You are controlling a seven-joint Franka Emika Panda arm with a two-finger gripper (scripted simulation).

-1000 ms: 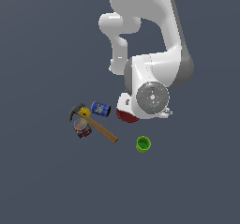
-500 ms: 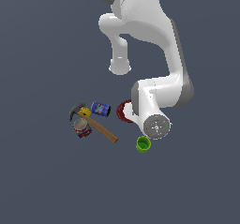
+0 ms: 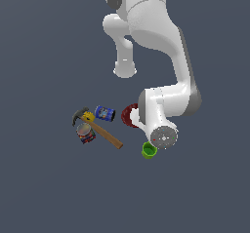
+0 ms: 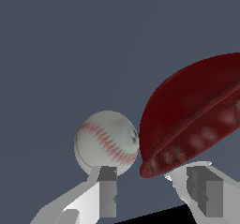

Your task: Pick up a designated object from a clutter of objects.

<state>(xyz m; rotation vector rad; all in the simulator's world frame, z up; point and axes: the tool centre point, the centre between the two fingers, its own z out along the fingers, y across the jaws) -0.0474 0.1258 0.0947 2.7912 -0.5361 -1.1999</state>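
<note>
In the exterior view the arm (image 3: 166,100) hid most of the red bowl (image 3: 130,115); only a dark red arc showed at the wrist's left side in that view. The gripper itself could not be seen there, and the baseball was hidden too. The green cup (image 3: 149,150) sat just below the round wrist end, partly overlapped by it.

The wrist view cut the bowl (image 4: 197,120) off at the frame edge and showed it tilted, rim towards the gripper. The baseball (image 4: 107,143) lay just beside the bowl's rim; whether they touched could not be told.

The gripper (image 4: 154,190) had its jaws apart, holding nothing. One finger (image 4: 108,190) stood in front of the baseball's lower part and the other under the bowl's rim, with the rim's end over the gap between them. Contact with either could not be made out.

On the floor, well to the exterior view's left of the bowl, lay the hammer (image 3: 100,131), with the blue can (image 3: 105,113) near its head and the red-and-blue can (image 3: 86,133) touching its handle.
</note>
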